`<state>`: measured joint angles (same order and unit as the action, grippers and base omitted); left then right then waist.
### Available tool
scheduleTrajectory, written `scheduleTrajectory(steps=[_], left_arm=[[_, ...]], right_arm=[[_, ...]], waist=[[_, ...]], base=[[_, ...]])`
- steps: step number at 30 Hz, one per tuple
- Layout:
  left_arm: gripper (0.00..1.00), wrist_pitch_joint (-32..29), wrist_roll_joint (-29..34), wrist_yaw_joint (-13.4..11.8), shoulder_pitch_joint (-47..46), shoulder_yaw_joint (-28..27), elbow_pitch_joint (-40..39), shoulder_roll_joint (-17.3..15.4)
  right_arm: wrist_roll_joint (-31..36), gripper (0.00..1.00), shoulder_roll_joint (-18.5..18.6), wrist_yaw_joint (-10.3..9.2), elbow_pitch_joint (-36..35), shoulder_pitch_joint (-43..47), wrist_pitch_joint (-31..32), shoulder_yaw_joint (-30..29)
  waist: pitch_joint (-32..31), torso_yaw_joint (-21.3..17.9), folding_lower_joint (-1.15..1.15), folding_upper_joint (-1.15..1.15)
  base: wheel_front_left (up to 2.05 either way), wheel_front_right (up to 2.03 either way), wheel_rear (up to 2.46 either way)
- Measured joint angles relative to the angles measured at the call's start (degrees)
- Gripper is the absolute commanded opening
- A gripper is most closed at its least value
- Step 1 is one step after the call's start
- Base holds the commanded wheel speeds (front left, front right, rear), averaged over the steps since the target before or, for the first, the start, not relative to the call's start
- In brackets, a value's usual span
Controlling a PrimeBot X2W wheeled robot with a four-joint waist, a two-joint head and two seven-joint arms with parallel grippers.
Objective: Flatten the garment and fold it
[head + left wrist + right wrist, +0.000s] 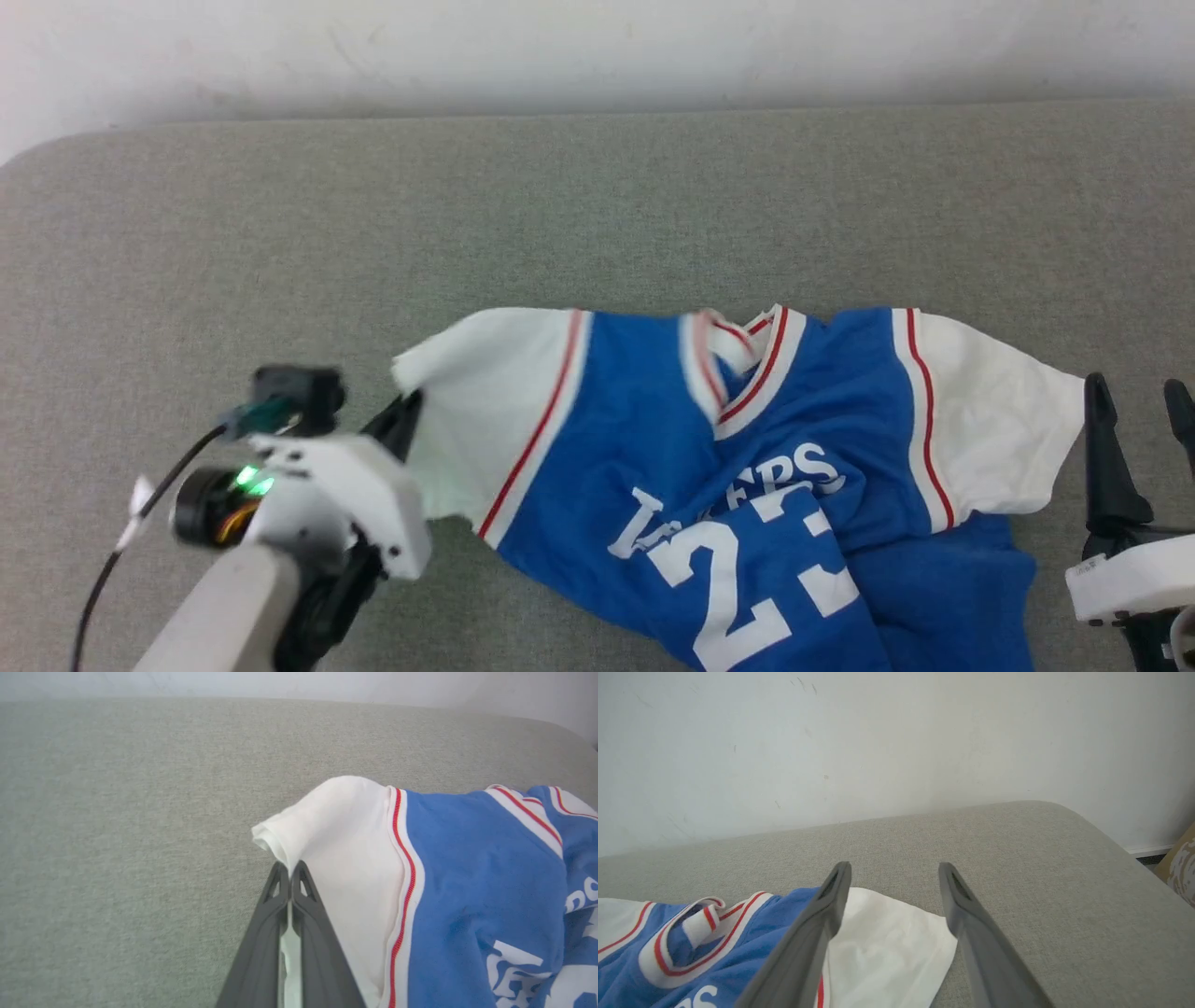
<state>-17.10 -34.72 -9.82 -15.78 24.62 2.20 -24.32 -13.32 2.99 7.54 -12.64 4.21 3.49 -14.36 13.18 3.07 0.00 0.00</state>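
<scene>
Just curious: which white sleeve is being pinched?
The left sleeve, clamped in the shut left gripper; the right sleeve lies free beside the open right gripper.

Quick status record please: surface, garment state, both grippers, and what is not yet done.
surface: grey fabric surface, pale wall behind it
garment: garment front up, collar toward the wall, lower body bunched, lettering creased
left gripper: left gripper shut on the edge of the left-side sleeve
right gripper: right gripper open, at the right-side sleeve, gripping nothing
not yet done: flattening, folding
</scene>
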Motion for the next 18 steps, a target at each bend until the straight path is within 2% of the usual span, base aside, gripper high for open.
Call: scheduleTrajectory(steps=[3, 10, 15, 18], left_arm=[[0.0, 1.6, -2.15, -3.19, 6.7, -3.37, -3.34, -1.01], [0.0, 7.25, -7.23, -10.04, 22.64, -12.6, -11.73, -0.92], [0.0, 10.1, -8.66, -12.41, 29.21, -17.94, -16.11, -1.43], [0.0, 10.4, -8.67, -12.58, 29.99, -18.97, -17.83, -2.1]], right_arm=[[-0.02, 1.0, 0.0, 0.0, 0.07, 0.63, -0.01, -0.05], [-0.04, 1.0, 0.0, 0.0, 0.14, 1.24, 0.08, -0.44], [0.52, 1.0, -0.01, 0.0, 0.38, 1.76, 1.22, -1.82], [1.58, 1.0, 0.0, 0.0, 0.4, 1.33, 3.02, -2.49]], waist=[[-0.53, 0.14, 0.0, 0.0], [-0.92, 0.63, 0.0, 0.0], [-0.46, 1.9, 0.0, 0.0], [0.08, 2.75, -0.01, 0.0]], base=[[0.0, 0.0, 0.0], [0.0, 0.0, 0.0], [0.0, 0.0, 0.0], [0.0, 0.0, 0.0]])
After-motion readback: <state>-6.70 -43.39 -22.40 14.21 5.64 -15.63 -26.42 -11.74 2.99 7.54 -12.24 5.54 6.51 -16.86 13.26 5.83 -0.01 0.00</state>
